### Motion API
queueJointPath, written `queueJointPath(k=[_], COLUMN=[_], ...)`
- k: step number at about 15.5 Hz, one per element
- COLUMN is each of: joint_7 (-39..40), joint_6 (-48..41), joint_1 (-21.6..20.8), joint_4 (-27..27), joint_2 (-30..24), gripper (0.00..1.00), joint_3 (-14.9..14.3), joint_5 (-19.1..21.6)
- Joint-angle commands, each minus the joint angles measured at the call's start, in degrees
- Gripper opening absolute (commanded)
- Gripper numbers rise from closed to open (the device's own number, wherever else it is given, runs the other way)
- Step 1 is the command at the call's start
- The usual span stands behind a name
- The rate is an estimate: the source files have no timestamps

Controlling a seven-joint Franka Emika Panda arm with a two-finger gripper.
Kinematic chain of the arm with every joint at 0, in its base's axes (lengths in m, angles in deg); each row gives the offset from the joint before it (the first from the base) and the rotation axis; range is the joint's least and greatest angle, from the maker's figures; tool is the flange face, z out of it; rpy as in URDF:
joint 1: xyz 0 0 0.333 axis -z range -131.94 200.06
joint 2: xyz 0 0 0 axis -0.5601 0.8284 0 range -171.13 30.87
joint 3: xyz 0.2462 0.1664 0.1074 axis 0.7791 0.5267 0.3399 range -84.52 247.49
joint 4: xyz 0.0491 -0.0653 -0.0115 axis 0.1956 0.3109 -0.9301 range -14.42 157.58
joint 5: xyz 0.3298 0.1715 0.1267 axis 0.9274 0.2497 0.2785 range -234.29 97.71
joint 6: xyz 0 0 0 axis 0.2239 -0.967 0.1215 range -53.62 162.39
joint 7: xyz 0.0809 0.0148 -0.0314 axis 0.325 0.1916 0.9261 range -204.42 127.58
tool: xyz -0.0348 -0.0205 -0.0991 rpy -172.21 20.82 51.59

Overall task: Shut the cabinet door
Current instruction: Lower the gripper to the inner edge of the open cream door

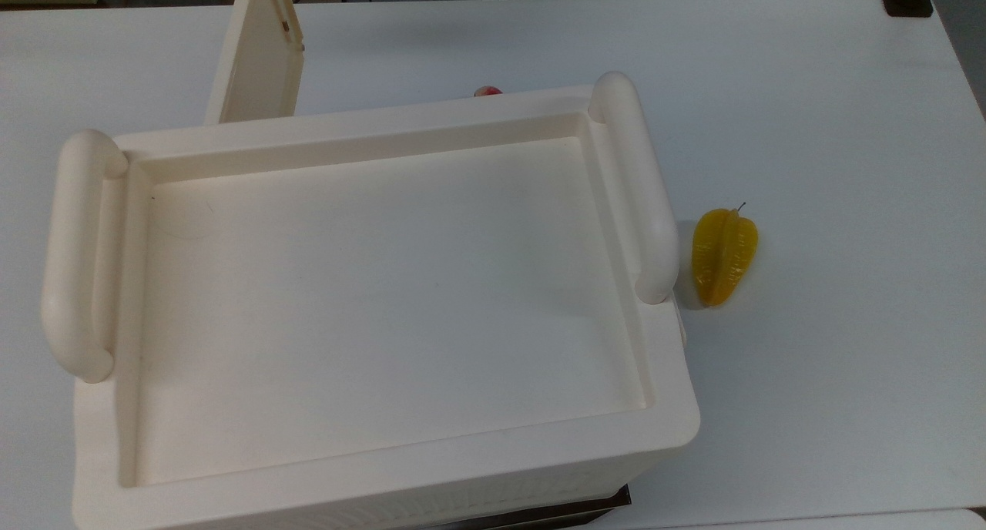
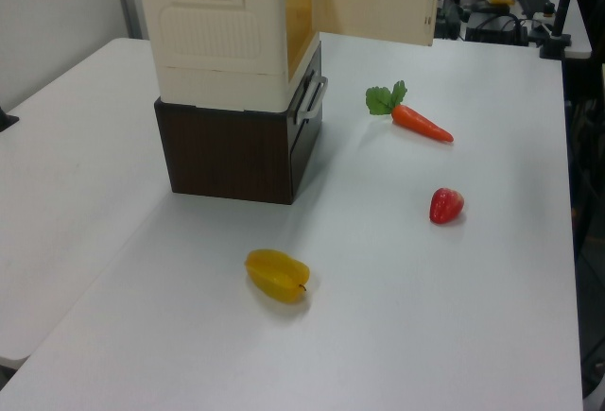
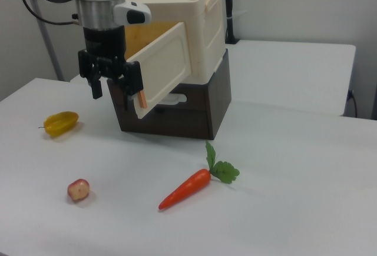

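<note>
Now the door (image 3: pixel 164 70) is seen swung wide open from the cabinet (image 3: pixel 203 23), which is stacked on a dark brown box (image 3: pixel 188 112). The gripper (image 3: pixel 112 94) is held just at the door's free edge in the right view, fingers spread apart, both still out beyond that edge (contact cannot be judged). On the table (image 3: pixel 294 173), a carrot (image 3: pixel 188 188) and a strawberry (image 3: pixel 78 189) are laid well in front, and a starfruit (image 3: pixel 60 123) is set off to the right view's left.
</note>
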Motion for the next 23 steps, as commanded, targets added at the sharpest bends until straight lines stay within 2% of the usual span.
queueJointPath(k=[1, 3, 4, 8, 11, 15, 20, 23], joint_7=[3.9, 4.87, 5.92, 14.26, 20.32, 29.46, 50.98, 58.12], joint_6=[-3.02, -2.94, -2.76, -0.84, 2.67, 9.61, 17.17, 20.78], joint_1=[-0.45, -0.45, -0.45, 0.17, 0.69, 0.43, 0.52, 0.61], joint_4=[0.26, 0.26, 0.26, 0.17, 0.09, 0.09, 0.09, 0.09], joint_2=[-1.11, -1.02, -1.02, -0.76, -0.14, 2.67, 5.92, 6.28], gripper=[0.46, 0.16, 0.07, 0.0, 0.0, 0.0, 0.0, 0.0], joint_3=[0.03, 0.03, 0.03, -0.49, -0.84, -0.67, -0.23, -0.32], joint_5=[-0.83, -0.92, -0.83, 0.05, 3.11, 2.95, 2.59, 3.12])
